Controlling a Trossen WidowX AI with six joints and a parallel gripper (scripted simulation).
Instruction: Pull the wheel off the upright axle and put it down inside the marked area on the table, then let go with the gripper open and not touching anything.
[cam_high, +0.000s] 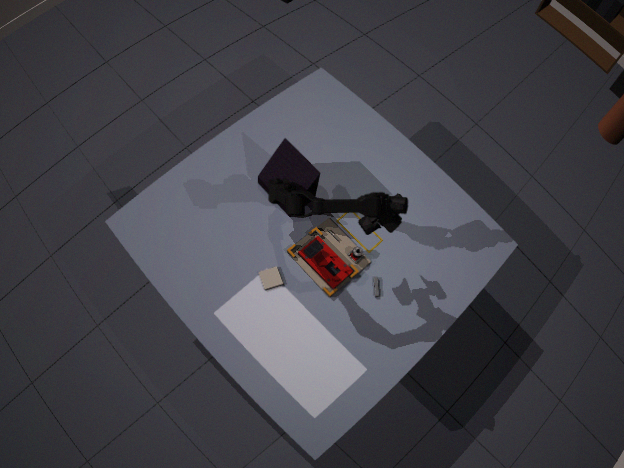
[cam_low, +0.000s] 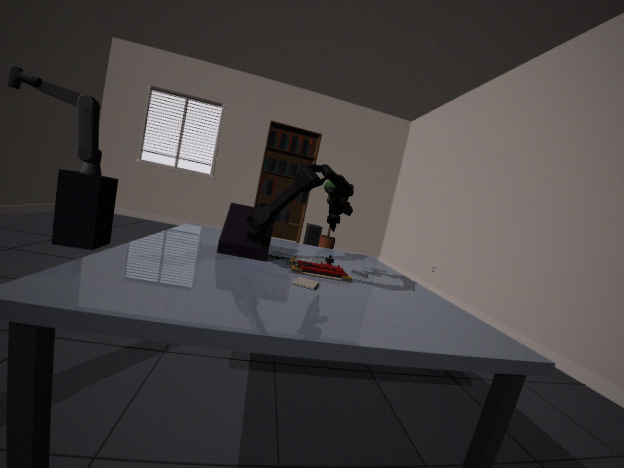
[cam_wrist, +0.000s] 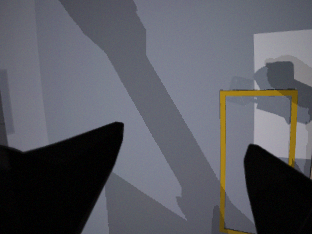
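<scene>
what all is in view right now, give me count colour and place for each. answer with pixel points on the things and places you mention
red slotted block (cam_high: 322, 262) (cam_low: 317, 267): one, red, on the tan board
tan board (cam_high: 307, 270): one, tan with orange corner pieces, on the table
wheel on its axle (cam_high: 358, 250) (cam_low: 329, 264): one, dark and grey, at one end of the board
marked area (cam_high: 375, 245) (cam_wrist: 223, 150): one, yellow outline, beside the board
small flat square (cam_high: 271, 278) (cam_low: 305, 283): one, cream, by the white patch
small part (cam_high: 376, 286) (cam_low: 359, 273): one, grey, past the wheel end
table (cam_high: 191, 261) (cam_low: 201, 307): one, blue-grey, under everything listed
window (cam_low: 181, 131): one, white blinds, far wall
bookshelf (cam_low: 262, 166): one, brown, far wall
arm (cam_high: 337, 206) (cam_low: 287, 197): one, black, over the table
gripper (cam_wrist: 184, 142): one, black, open
</scene>
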